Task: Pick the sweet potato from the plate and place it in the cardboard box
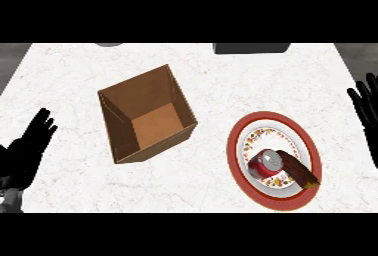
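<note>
Both hands are black and open, with fingers straight and pointing up, and neither holds anything. Left hand [28, 145] shows at the view's left edge, over the counter's left side, with its grey forearm coming in from the lower left corner. Right hand [367, 112] shows at the right edge, partly cut off by the frame, above and to the right of the plate.

White marbled counter [221, 75] fills the view. Left of centre sits an open cardboard box [148, 115], brown, seen from above and turned at an angle, with its bare floor visible.

Lower right of the box, well apart from it, lies a round plate [275, 160] with a red rim and a flowered white inner ring. On the plate rests the sweet potato [299, 170], a dark reddish-brown, elongated shape lying diagonally, its lower end reaching toward the plate's lower right rim. Just beside it, touching or overlapping its upper left end, is a small round red and grey object [267, 162] that cannot be identified.

Two dark shapes are cut off at the counter's far edge.
</note>
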Robot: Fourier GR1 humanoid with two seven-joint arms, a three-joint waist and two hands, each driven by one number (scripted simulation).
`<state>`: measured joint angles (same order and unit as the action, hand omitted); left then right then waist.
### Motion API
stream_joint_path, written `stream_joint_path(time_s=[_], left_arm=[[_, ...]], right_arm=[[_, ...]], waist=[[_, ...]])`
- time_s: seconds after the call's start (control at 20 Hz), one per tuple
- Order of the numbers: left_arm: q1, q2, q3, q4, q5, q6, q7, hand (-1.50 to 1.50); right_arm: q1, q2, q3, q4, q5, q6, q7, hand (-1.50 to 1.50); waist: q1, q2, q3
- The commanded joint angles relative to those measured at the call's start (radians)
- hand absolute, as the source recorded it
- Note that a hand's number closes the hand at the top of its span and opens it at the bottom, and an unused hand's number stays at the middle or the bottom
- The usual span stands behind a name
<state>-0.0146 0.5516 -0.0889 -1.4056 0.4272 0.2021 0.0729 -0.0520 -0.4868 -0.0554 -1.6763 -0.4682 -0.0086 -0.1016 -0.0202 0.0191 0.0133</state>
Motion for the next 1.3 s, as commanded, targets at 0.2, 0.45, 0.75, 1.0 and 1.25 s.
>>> stream_joint_path(time_s=[0.2,0.45,0.75,1.0,1.25], left_arm=[[-0.050,0.007,-0.105,-0.042,-0.207,0.064,-0.077,0.00],[-0.044,-0.036,-0.160,-0.097,-0.247,0.104,-0.024,0.00],[-0.019,-0.082,-0.167,-0.120,-0.315,0.141,0.001,0.00],[-0.061,-0.084,-0.156,-0.060,-0.308,0.125,-0.021,0.00],[-0.075,-0.071,-0.128,-0.032,-0.281,0.084,-0.034,0.00]], right_arm=[[-0.206,0.038,0.156,0.103,-0.082,0.253,0.022,-1.50],[-0.155,0.059,0.223,0.300,0.276,0.031,-0.020,-1.50],[-0.264,0.006,0.152,0.589,0.285,0.268,-0.289,-1.50],[-0.295,-0.222,0.261,0.522,0.506,0.321,-0.268,-1.50],[-0.358,-0.351,0.387,0.491,0.636,0.485,-0.218,-1.50]], waist=[[0.072,-0.008,-0.011],[0.048,-0.013,-0.011],[0.037,-0.016,-0.012],[0.033,-0.013,-0.013],[0.038,-0.012,-0.015]])
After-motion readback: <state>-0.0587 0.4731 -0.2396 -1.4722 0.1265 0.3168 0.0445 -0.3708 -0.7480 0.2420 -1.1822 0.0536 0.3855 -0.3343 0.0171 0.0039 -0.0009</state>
